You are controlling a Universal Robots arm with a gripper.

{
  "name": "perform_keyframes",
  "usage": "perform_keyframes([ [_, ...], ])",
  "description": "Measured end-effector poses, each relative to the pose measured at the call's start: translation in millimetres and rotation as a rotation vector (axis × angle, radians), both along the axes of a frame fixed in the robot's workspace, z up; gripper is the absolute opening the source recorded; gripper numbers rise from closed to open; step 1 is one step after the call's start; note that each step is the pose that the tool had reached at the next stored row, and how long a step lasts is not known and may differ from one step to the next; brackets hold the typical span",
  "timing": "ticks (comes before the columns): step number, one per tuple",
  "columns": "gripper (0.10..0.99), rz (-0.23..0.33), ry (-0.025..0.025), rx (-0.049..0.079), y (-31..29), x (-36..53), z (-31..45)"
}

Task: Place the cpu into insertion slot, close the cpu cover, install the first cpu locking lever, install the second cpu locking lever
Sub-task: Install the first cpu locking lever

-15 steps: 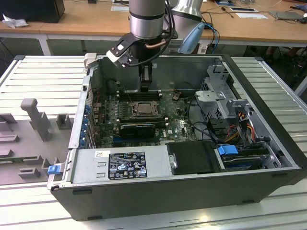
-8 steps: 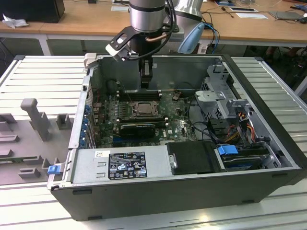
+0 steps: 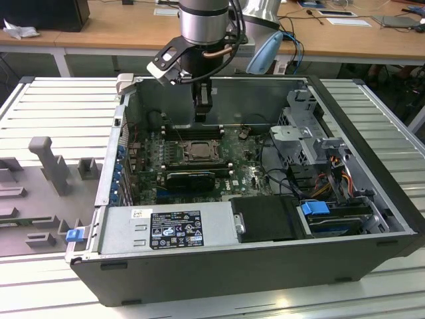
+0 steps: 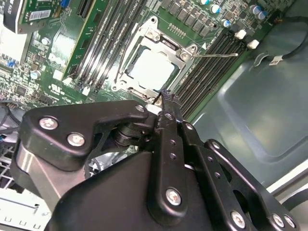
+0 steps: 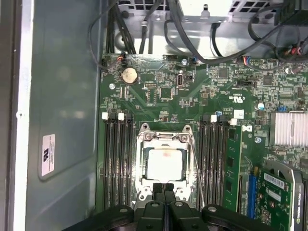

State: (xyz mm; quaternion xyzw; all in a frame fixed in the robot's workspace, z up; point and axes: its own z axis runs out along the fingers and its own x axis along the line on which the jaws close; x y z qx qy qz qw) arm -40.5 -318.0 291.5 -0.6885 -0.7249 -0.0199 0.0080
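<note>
Update: cpu (image 5: 165, 163) sat flat in slot (image 3: 197, 150), cover (image 5: 142, 163) looked down over it, pinning chip. End effector (image 5: 164, 190) fingers together, empty, at cover edge; narrow tip probably for nudging loose-looking lever (image 5: 196, 173).

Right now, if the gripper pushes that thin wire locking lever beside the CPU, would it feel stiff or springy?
Probably springy: the locking lever is a thin bare wire, long for its thickness, so it would likely bend a little before swinging. It looks like smooth metal, so the shut gripper could slip off it. It is likely very light.
</note>
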Motion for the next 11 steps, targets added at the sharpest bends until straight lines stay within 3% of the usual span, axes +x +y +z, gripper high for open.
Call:
perform_keyframes([
  [9,0.106,0.072,-0.0001,0.000,0.0,0.0,0.0],
  [11,0.106,0.110,0.0000,0.000,0.0,0.0,0.0],
])
